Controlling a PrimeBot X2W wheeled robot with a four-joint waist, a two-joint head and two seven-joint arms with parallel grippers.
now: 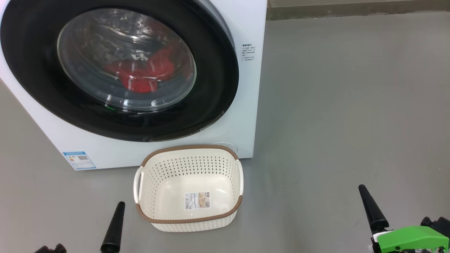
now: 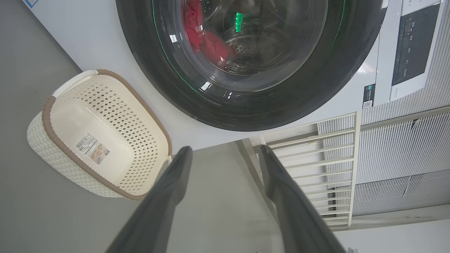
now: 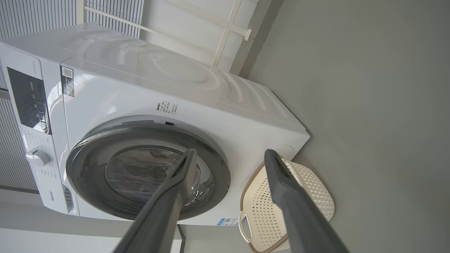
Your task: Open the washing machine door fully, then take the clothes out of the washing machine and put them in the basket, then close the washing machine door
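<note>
Left gripper (image 2: 225,149) hangs wide, empty. Door (image 1: 88,70) looks barely ajar; red clothes (image 1: 144,77) inside, glare hiding how many. Basket (image 1: 190,147) sits just before the washing machine (image 1: 246,28), so a swinging door could clip it. Right gripper (image 3: 230,151) wide, 1 finger cut off in head view.

- The washing machine door (image 1: 31,70) is slightly ajar, its edge standing off the washing machine (image 1: 248,116) front. Its glass bars any reach to the clothes (image 1: 144,75) in the drum.
- The basket (image 1: 190,149) stands close before the machine's base, below the door. Its top is open to entry from above.
- The floor (image 1: 344,105) right of machine and basket offers free passage.
- The left gripper (image 2: 225,149) and right gripper (image 3: 230,151), fingers spread, stand well apart from the machine with open air between.
</note>
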